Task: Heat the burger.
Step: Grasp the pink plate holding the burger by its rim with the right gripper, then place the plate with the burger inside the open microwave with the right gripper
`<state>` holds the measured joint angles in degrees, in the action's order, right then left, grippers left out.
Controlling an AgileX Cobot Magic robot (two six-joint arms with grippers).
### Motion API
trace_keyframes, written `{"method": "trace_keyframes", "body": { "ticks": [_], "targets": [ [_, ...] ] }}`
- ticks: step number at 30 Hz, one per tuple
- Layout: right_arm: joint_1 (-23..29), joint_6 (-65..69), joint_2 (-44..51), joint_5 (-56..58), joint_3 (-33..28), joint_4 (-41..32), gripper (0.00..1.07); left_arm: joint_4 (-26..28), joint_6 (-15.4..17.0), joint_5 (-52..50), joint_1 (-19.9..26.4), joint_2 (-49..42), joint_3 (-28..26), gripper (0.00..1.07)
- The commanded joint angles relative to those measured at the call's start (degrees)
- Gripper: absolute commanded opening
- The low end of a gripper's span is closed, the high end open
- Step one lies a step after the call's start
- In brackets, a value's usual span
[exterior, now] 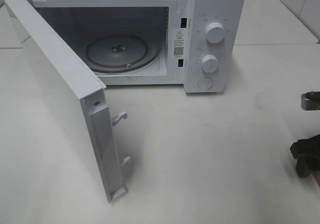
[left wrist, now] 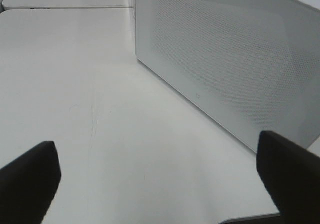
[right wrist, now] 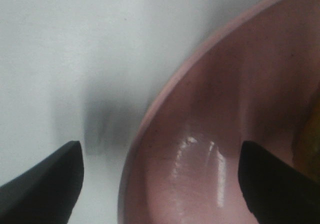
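The pink plate fills the right wrist view, seen close up. A thin golden-brown sliver at the frame edge on the plate looks like the burger's bun; the rest of the burger is out of view. My right gripper is open, with one finger over the table and the other over the plate's inside, astride the rim. In the exterior high view only its dark body shows at the right edge. My left gripper is open and empty above the table, beside the door.
The white microwave stands at the back with its door swung wide open toward the front left. A glass turntable lies inside. The door's meshed outer face shows at the upper right of the left wrist view.
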<state>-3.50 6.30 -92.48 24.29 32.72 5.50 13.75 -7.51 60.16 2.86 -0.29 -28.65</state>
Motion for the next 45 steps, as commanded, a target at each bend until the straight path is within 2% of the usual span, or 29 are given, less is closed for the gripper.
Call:
{"method": "trace_keyframes", "body": {
  "ticks": [1,4,6,10,11,12,15,17,20,21,22,28,30,34,45],
  "targets": [
    [-0.9,0.1,-1.1,-0.5,0.2,1.0,0.75,0.0,0.1,-0.8,0.1,-0.4,0.1,1.00],
    [-0.9,0.1,-1.4,-0.8,0.2,1.0,0.73,0.0,0.1,-0.8,0.1,-0.4,0.1,1.00],
    [-0.9,0.1,-2.5,-1.2,0.2,0.6,0.67,0.0,0.1,-0.8,0.1,-0.4,0.1,1.00],
    [-0.9,0.1,-3.2,-1.1,0.2,0.3,0.62,0.0,0.1,-0.8,0.1,-0.4,0.1,1.00],
    [-0.9,0.2,-3.2,-1.1,0.2,0.2,0.59,0.0,0.1,-0.8,0.1,-0.4,0.1,1.00],
    [-0.9,0.2,-3.2,-1.0,0.2,0.1,0.51,0.0,0.1,-0.8,0.1,-0.4,0.1,1.00],
    [-0.9,0.3,-3.2,-0.7,0.2,0.1,0.45,0.0,0.1,-0.8,0.1,-0.4,0.1,1.00],
    [-0.8,0.3,-3.2,0.7,0.2,0.0,0.19,0.0,0.1,-0.8,0.1,-0.4,0.1,1.00],
    [-0.8,0.3,-3.2,1.1,0.2,0.0,0.13,0.0,0.1,-0.8,0.1,-0.4,0.1,1.00],
    [-0.8,0.2,-3.2,1.8,0.2,0.0,0.02,0.0,0.1,-0.8,0.1,-0.4,0.1,1.00],
    [-0.8,0.2,-3.2,2.2,0.2,-0.1,0.00,0.0,0.1,-0.8,0.1,-0.4,0.1,1.00],
    [0.1,0.3,-2.6,2.8,0.2,-0.5,0.00,0.0,0.1,-0.8,0.1,-0.4,0.1,1.00],
    [2.5,1.0,-1.5,3.2,0.2,0.0,0.00,0.0,0.1,-0.8,0.1,-0.4,0.1,1.00],
    [4.2,2.5,-1.1,4.5,0.2,1.0,0.00,0.0,0.1,-0.8,0.1,-0.4,0.1,1.00],
    [9.4,13.7,3.9,9.2,0.2,12.4,0.00,0.0,0.1,-0.8,0.1,-0.4,0.1,1.00]
  ]
}}
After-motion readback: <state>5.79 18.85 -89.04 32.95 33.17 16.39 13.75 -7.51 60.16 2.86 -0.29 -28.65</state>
